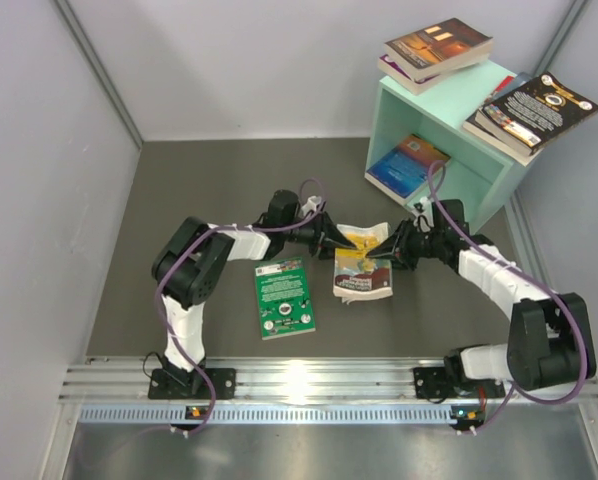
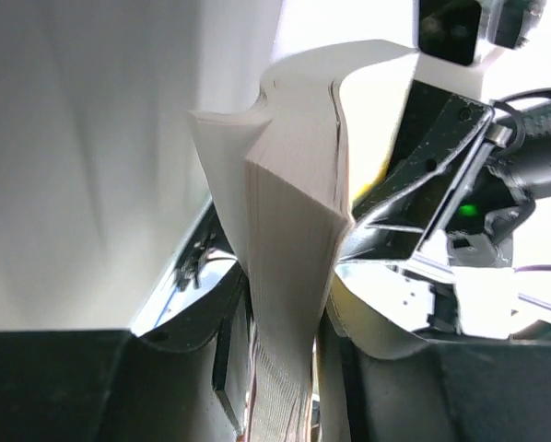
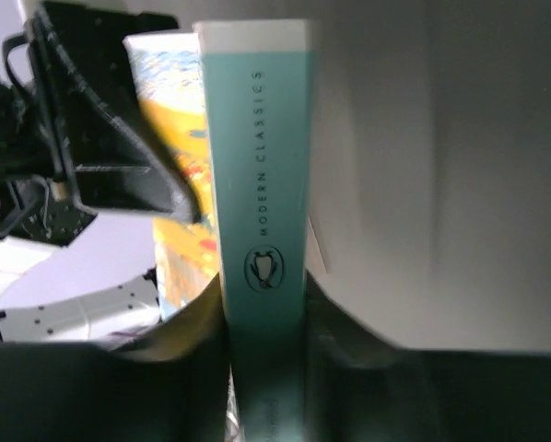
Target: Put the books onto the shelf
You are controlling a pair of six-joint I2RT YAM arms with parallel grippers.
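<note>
Yellow book (image 1: pixel 362 272) sits pinched from both sides. The left claw (image 1: pixel 339 243) is closed narrow on its page edge, which bows between the fingers, and the right claw (image 1: pixel 387 252) is closed on the teal spine, so both hold the same book. Its long axis runs roughly from near to far, across the line between the two claws. The shelf (image 1: pixel 449 95) lies to the far right, just behind the right wrist, its open face turned toward the arms; the right arm is the nearer one. A blue and orange book (image 1: pixel 407 166) already lies flat in the opening, and I judge there is room beside it. A green book (image 1: pixel 284 297) lies flat on the table (image 1: pixel 179 190) to the left, apart from that path.
</note>
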